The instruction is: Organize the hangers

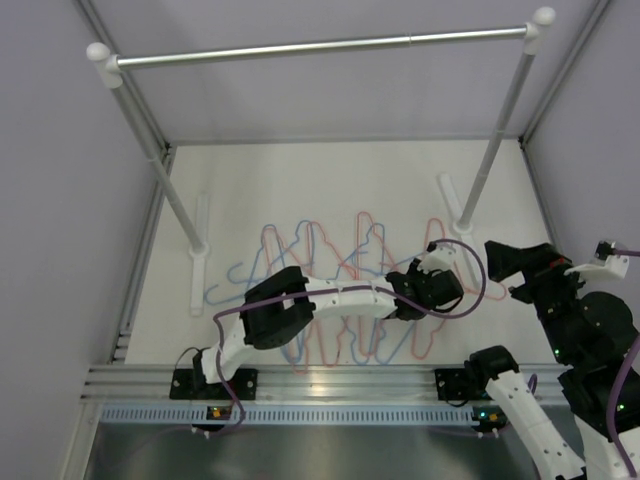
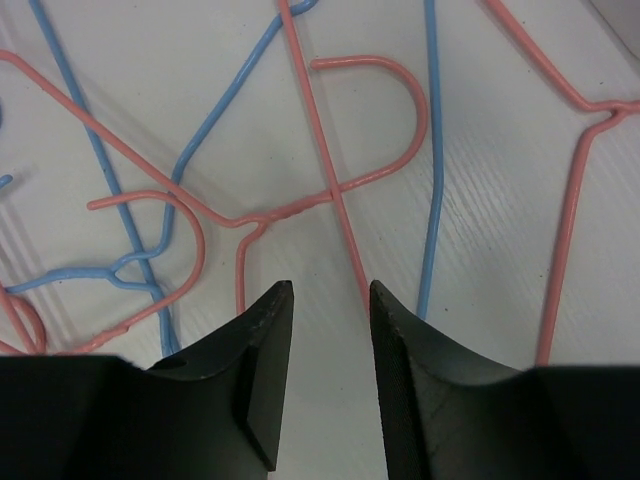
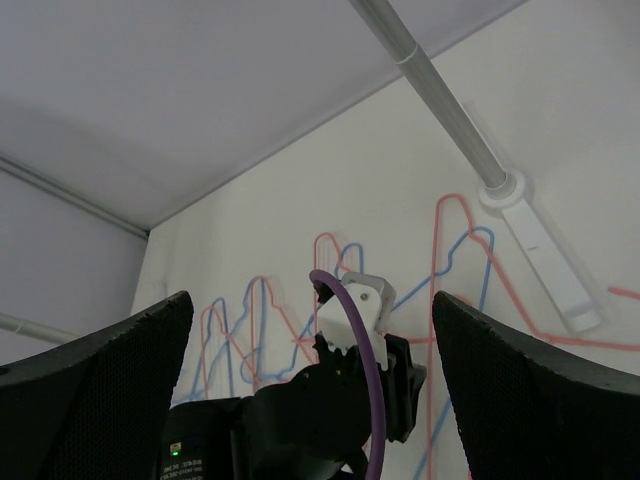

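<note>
While L gripper (image 2: 330, 300) hangs part-open over hangers (image 2: 290, 207), empty, R gripper (image 3: 312, 300) wide open, empty

Up top, a silver rail (image 1: 320, 47) spans the frame, capped at each end by a white ball, left (image 1: 97, 52) and right (image 1: 543, 16). Two slanting poles carry it, the left pole (image 1: 155, 160) and the right pole (image 1: 497, 130). Each drops into a long white foot, the left foot (image 1: 199, 255) and the right foot (image 1: 455, 205), both flat on the white bench (image 1: 320, 180). Pale grey walls (image 1: 50, 200) close in on three sides. Along the near edge runs a ribbed metal strip (image 1: 330, 382).
</note>
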{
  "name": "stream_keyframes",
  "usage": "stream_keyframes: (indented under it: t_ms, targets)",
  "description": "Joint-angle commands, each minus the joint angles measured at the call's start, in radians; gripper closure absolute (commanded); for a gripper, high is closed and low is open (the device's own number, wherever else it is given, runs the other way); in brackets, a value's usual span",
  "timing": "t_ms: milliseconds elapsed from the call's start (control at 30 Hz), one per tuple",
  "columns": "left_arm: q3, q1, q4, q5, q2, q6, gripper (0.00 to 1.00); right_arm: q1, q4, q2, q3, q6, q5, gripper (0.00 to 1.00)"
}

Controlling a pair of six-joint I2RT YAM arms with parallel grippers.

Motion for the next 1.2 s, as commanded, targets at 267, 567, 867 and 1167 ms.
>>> stream_keyframes:
  t_ms: [267, 567, 867, 1167]
  targets:
    - [0.06, 0.033, 0.047, 0.081, 0.071, -0.01, 0.64, -0.011, -0.033, -0.012, 0.015, 0.003, -0.002, 0.0]
    - [0.066, 0.044, 0.047, 0.102, 0.106, -0.01, 0.72, -0.011, -0.033, -0.023, 0.003, 0.003, -0.007, 0.01]
    - [0.044, 0.053, 0.045, 0.114, 0.115, -0.031, 0.92, -0.011, -0.035, -0.031, -0.017, 0.008, -0.016, 0.01]
    - [-0.017, 0.067, 0.045, 0.133, 0.008, -0.048, 1.0, -0.01, -0.039, -0.029, -0.017, 0.001, -0.014, 0.0]
